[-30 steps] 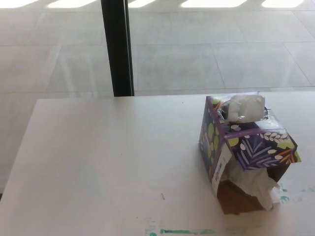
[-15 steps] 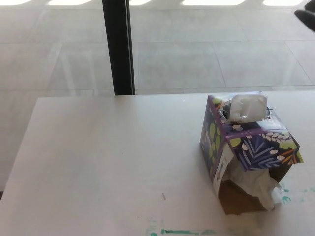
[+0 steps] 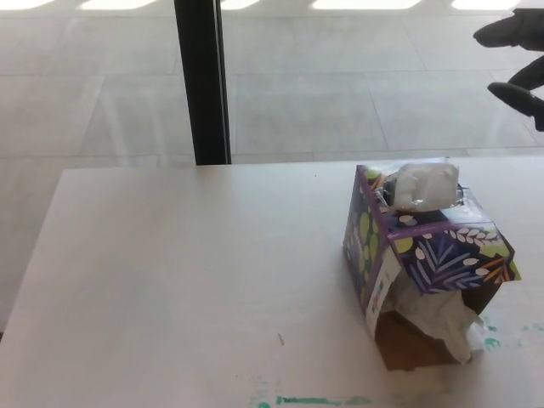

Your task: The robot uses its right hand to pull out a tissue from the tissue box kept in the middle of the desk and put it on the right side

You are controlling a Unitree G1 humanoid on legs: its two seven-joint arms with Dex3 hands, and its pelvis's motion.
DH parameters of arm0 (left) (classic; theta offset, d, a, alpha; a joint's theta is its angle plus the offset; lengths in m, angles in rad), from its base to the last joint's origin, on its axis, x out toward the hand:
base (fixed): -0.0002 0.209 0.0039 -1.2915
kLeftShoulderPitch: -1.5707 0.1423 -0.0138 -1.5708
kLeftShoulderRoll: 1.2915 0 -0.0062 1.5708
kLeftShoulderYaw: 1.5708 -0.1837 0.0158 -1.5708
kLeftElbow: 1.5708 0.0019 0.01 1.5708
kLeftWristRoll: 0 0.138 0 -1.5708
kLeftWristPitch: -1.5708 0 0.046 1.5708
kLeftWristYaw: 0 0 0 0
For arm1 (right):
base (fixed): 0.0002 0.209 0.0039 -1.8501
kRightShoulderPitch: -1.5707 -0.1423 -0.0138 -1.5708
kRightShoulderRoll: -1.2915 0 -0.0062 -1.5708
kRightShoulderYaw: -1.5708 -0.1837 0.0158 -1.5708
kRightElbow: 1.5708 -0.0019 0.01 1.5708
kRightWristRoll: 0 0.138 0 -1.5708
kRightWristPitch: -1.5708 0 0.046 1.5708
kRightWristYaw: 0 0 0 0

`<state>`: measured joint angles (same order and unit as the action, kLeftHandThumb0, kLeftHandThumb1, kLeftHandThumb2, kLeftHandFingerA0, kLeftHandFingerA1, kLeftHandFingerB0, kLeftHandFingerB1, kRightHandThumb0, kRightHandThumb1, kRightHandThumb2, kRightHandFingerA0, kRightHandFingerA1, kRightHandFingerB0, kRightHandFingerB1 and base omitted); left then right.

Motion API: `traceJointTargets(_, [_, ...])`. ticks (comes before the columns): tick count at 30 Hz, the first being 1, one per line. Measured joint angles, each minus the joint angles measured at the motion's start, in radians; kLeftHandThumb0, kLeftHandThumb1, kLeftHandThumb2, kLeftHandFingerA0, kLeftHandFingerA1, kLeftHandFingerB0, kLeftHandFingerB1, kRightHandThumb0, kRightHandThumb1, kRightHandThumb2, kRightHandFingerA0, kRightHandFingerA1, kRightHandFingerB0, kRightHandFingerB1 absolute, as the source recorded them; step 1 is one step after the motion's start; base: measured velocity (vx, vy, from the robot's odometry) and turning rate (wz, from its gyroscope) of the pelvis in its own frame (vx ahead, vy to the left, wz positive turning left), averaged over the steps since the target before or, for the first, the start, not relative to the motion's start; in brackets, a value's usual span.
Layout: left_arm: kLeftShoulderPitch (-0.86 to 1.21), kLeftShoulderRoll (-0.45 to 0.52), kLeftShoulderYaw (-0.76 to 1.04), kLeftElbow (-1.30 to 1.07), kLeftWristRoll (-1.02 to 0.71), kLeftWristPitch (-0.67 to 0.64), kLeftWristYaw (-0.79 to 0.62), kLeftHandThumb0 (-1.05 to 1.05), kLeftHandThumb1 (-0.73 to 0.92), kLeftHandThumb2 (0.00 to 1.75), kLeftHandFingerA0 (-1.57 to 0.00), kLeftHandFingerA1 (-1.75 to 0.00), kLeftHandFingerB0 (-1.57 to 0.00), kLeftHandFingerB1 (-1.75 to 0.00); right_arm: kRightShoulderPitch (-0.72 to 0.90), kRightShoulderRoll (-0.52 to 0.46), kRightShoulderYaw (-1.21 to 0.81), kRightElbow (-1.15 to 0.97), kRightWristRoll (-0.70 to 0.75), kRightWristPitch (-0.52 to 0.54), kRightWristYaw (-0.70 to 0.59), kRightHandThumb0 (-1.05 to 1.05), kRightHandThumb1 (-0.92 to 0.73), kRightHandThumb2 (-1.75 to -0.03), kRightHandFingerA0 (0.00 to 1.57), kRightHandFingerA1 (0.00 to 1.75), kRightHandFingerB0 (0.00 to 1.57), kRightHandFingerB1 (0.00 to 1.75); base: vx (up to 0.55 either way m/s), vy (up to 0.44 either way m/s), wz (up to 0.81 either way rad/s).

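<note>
While your right hand (image 3: 516, 61) enters top right, fingers spread, holding nothing.
Head view: tissue box (image 3: 425, 255) sits right of centre on the desk (image 3: 187, 280), torn at front; tissue (image 3: 425, 185) stands up top, ready for pinching. Left hand apparently absent.

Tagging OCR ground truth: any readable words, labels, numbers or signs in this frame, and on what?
None readable.
Tissue box: leaf pattern only, no legible brand.
White flap on the box's torn side: any print is too blurred to read.
Green marks on the desk: smears, not letters.
</note>
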<state>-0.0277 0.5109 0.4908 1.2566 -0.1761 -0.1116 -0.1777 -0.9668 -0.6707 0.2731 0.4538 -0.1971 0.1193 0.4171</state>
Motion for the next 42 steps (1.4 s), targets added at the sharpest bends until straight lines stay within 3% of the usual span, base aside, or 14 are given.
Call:
traceJointTargets(12, [0.007,0.009,-0.013,0.004,-0.001,0.005,-0.031,-1.05,0.63,0.88,-0.80,-1.37,-0.59,-1.24,-0.038,-0.012,0.061,0.015,-0.093,-0.023,0.092,-0.75,-0.83,-0.65,0.43,0.60,0.36,0.33,0.00,0.000,0.00])
traceJointTargets(13, [0.008,0.009,-0.015,0.004,-0.001,0.005,-0.034,-1.05,0.52,1.25,-0.83,-1.22,-0.67,-1.13,-0.045,-0.004,0.068,0.020,-0.102,-0.023,0.096,-0.76,-0.83,-0.65,0.42,0.61,0.35,0.33,0.00,0.000,0.00])
traceJointTargets(17, [0.008,0.010,-0.023,0.005,-0.001,0.005,-0.044,-1.05,0.52,1.26,-0.92,-1.26,-0.70,-1.16,-0.071,0.024,0.087,0.051,-0.128,-0.024,0.108,-0.77,-0.83,-0.65,0.42,0.59,0.34,0.33,0.00,0.000,0.00])
traceJointTargets(18, [0.009,0.010,-0.026,0.005,-0.001,0.005,-0.046,-1.05,0.65,0.87,-0.83,-1.37,-0.59,-1.26,-0.071,0.035,0.093,0.058,-0.133,-0.025,0.110,-0.77,-0.84,-0.66,0.42,0.65,0.33,0.32,0.00,0.000,0.00])
traceJointTargets(19, [0.009,0.010,-0.027,0.005,-0.001,0.005,-0.047,-1.05,0.65,0.87,-0.83,-1.37,-0.59,-1.26,-0.070,0.044,0.104,0.064,-0.139,-0.025,0.114,-0.77,-0.84,-0.66,0.42,0.65,0.33,0.32,0.00,0.000,0.00])
traceJointTargets(20, [0.009,0.011,-0.028,0.005,-0.001,0.006,-0.049,-1.05,0.53,1.26,-0.84,-1.23,-0.65,-1.13,-0.069,0.051,0.112,0.068,-0.146,-0.027,0.117,-0.77,-0.66,-1.04,0.41,0.75,0.25,0.47,0.00,0.000,0.00])
traceJointTargets(21, [0.010,0.011,-0.030,0.004,-0.001,0.006,-0.050,-1.05,0.53,1.26,-0.84,-1.23,-0.65,-1.13,-0.067,0.056,0.119,0.069,-0.151,-0.028,0.120,-0.77,-0.66,-1.04,0.41,0.75,0.25,0.47,0.00,0.000,0.00])
traceJointTargets(22, [0.011,0.011,-0.031,0.004,-0.001,0.006,-0.053,-1.05,0.54,1.27,-0.90,-1.26,-0.67,-1.14,-0.064,0.060,0.129,0.070,-0.158,-0.030,0.126,-0.80,-0.86,-0.66,0.35,0.64,0.31,0.31,0.00,0.000,0.00])
traceJointTargets(25, [0.013,0.011,-0.033,0.004,-0.001,0.006,-0.058,-1.05,0.56,1.27,-0.89,-1.24,-0.66,-1.13,-0.054,0.072,0.162,0.083,-0.179,-0.038,0.136,-0.77,-0.84,-0.66,0.36,0.71,0.32,0.32,0.00,0.000,0.00])
traceJointTargets(26, [0.014,0.012,-0.034,0.004,-0.001,0.006,-0.060,-1.05,0.54,1.27,-0.89,-1.24,-0.65,-1.12,-0.048,0.076,0.173,0.088,-0.188,-0.041,0.140,-0.78,-0.84,-0.66,0.35,0.65,0.32,0.32,0.00,0.000,0.00])
traceJointTargets(27, [0.014,0.012,-0.034,0.004,-0.001,0.006,-0.061,-1.05,0.73,0.79,-0.82,-1.34,-0.58,-1.26,-0.044,0.077,0.182,0.090,-0.194,-0.044,0.142,-0.74,-0.83,-0.65,0.34,0.67,0.31,0.32,0.00,0.000,0.00])
traceJointTargets(31, [0.016,0.012,-0.032,0.005,-0.002,0.006,-0.070,-1.05,0.72,0.81,-0.81,-1.36,-0.57,-1.26,-0.041,0.078,0.205,0.120,-0.224,-0.062,0.143,-0.78,-0.85,-0.66,0.34,0.87,0.34,0.32,0.00,0.000,0.00])
traceJointTargets(37, [0.018,0.013,-0.031,0.004,-0.004,0.006,-0.079,-1.05,0.73,0.82,-0.81,-1.34,-0.57,-1.27,-0.054,0.084,0.232,0.199,-0.276,-0.100,0.131,-0.75,-0.83,-0.65,0.39,0.74,0.35,0.33,0.00,0.000,0.00])
traceJointTargets(42, [0.018,0.013,-0.033,0.004,-0.003,0.006,-0.080,-1.05,0.75,0.79,-0.85,-1.34,-0.57,-1.27,-0.062,0.086,0.237,0.224,-0.314,-0.125,0.116,-0.79,-0.84,-0.66,0.36,0.81,0.35,0.32,0.00,0.000,0.00])
